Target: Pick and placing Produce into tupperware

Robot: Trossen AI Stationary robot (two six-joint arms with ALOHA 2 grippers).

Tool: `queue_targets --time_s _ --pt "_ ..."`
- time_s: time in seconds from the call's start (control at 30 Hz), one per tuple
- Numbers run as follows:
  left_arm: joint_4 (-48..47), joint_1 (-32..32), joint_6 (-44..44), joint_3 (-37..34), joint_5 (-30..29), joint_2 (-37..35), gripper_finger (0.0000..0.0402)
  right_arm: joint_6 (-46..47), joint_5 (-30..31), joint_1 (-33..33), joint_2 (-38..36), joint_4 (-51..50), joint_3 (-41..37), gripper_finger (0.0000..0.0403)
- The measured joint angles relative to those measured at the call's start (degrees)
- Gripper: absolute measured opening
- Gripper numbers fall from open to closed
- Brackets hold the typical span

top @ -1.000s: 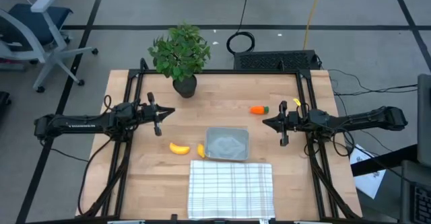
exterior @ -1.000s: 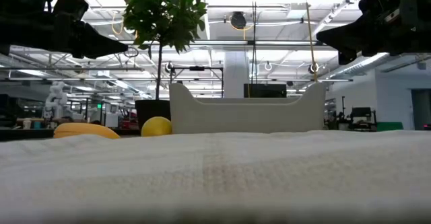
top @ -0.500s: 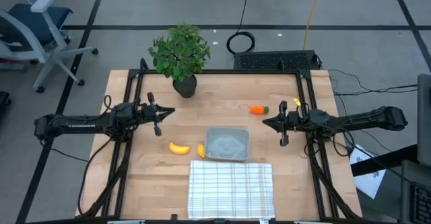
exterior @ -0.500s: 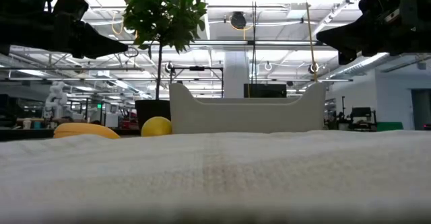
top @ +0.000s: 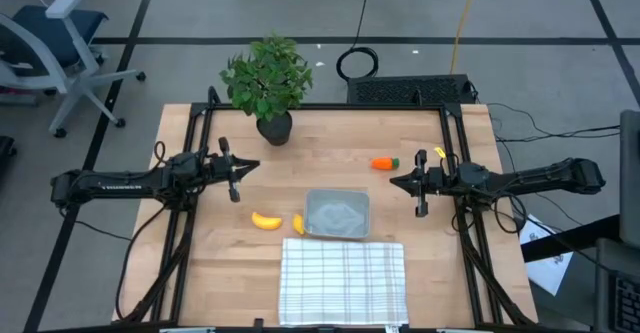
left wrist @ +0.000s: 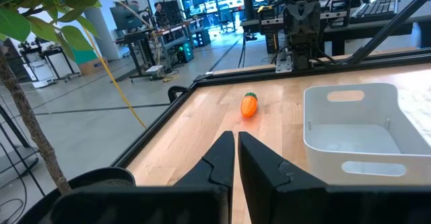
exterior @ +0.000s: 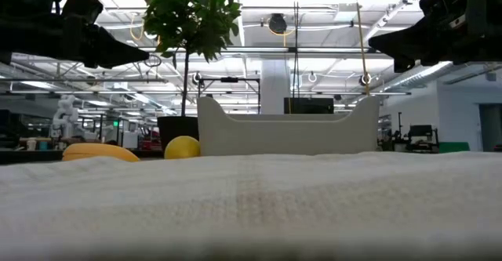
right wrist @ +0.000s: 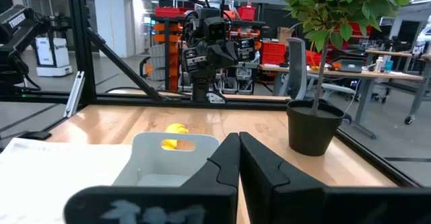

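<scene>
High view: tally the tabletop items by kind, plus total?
Toy produce: 3 (carrot, banana, lemon)
Container: 1
Checked cloth: 1
Potted plant: 1
Total: 6

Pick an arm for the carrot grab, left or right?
Right. The carrot lies just off the right gripper, shut and empty. The left gripper, also shut, hovers across the table, nearer the banana.
</scene>
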Motion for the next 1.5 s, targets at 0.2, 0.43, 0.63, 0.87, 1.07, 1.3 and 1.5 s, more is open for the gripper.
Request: queue_targets --time_s 0.2,0.43,0.63,0.87,1.07,1.3,1.5 --pt "0.02 -0.02 0.0 -0.02 -0.01 0.02 0.0026 0.0 0.0 0.01 0.0 0.0 0.0 0.0" --pt "0.01 0.0 0.0 -0.02 0.0 0.01 0.0026 0.0 0.0 0.02 -0.01 0.06 0.0 0.0" --pt "0.01 -0.02 0.0 -0.01 0.0 0.01 0.0026 0.0 0.0 0.01 0.0 1.29 -0.01 0.0" --pt "0.0 -0.02 -2.86 0.0 0.02 0.02 0.0026 0.0 0.0 0.02 -0.02 1.31 0.0 0.0" --pt "0.0 -0.02 -4.35 -0.02 0.02 0.02 0.0026 -2.42 0.15 0.0 -0.02 2.5 -0.01 0.0" --pt "0.07 -0.02 -3.99 -0.02 0.02 0.01 0.0026 -2.01 0.15 0.02 0.0 2.12 0.01 0.0" --pt "2.55 -0.02 0.75 0.0 -0.08 -0.02 0.0026 -3.15 0.17 0.02 0.04 2.39 -0.01 0.0"
